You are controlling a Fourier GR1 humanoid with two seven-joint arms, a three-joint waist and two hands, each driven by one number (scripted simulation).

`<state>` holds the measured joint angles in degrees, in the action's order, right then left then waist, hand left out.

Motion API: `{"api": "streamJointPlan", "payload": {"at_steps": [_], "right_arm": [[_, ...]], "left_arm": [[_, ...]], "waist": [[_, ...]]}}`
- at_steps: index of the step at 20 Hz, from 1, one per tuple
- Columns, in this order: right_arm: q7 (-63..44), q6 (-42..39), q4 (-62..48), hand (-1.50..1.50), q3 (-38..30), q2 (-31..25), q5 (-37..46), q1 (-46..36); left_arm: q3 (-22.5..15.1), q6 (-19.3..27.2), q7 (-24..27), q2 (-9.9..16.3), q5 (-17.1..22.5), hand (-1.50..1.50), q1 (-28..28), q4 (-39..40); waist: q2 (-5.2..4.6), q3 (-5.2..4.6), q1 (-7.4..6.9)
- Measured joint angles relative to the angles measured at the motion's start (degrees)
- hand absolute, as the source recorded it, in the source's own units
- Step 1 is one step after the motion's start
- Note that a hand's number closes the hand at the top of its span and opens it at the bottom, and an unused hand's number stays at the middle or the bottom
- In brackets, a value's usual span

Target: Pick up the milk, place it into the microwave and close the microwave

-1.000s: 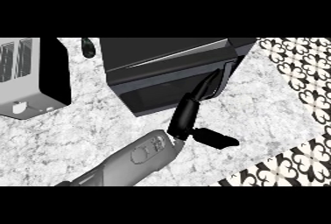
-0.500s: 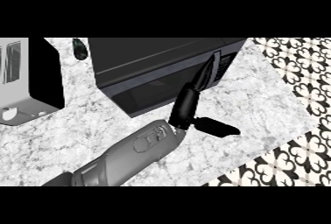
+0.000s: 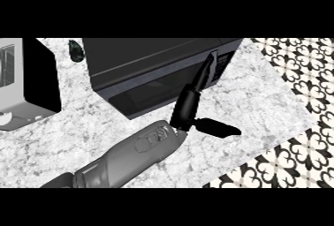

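Marble counter point(image 3: 78, 128); patterned floor point(image 3: 306, 88); hand point(image 3: 189, 106) fingers straight against microwave point(image 3: 150, 66).

A pale marble table point(image 3: 98, 119) with grey veining carries everything here. At its far left stands a boxy silver toaster point(image 3: 20, 84) with a black side wall and slots on top, and a small dark rounded object point(image 3: 76, 49), too dim to identify, sits just behind it. Off the table's right edge runs black-and-white patterned floor tile point(image 3: 300, 75).
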<state>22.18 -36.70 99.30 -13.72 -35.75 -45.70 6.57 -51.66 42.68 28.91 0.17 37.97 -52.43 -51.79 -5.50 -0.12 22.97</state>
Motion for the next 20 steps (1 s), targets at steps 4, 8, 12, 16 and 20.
{"api": "streamJointPlan", "payload": {"at_steps": [4, 8, 12, 16, 20], "right_arm": [[-0.47, -0.31, -0.22, -1.50, -0.20, -0.75, -1.07, -0.72], [-0.92, -0.68, -0.68, -1.50, -0.44, -1.53, -2.08, -1.35], [-1.42, -1.10, -1.03, -1.50, -0.40, -2.15, -2.88, -1.74], [-1.98, -1.37, -1.53, -1.50, -0.38, -2.80, -3.69, -2.29], [-2.46, -1.77, -1.85, -1.50, -0.47, -3.58, -4.45, -2.89]], "left_arm": [[-0.50, 0.28, 1.58, -0.05, 1.17, -1.50, -0.14, 0.43], [-0.97, 0.69, 2.75, -0.13, 2.47, -1.50, -0.32, 0.71], [-1.48, 0.77, 3.76, -0.18, 3.70, -1.50, -0.60, 1.12], [-2.05, 0.83, 4.65, -0.18, 4.84, -1.50, -0.97, 1.41], [-2.60, 0.89, 5.35, -0.18, 6.00, -1.50, -1.29, 1.75]], "waist": [[-0.12, -0.01, 0.37], [-0.19, 0.03, 0.71], [-0.19, 0.06, 0.88], [-0.29, 0.08, 0.95], [-0.27, 0.09, 1.08]]}}
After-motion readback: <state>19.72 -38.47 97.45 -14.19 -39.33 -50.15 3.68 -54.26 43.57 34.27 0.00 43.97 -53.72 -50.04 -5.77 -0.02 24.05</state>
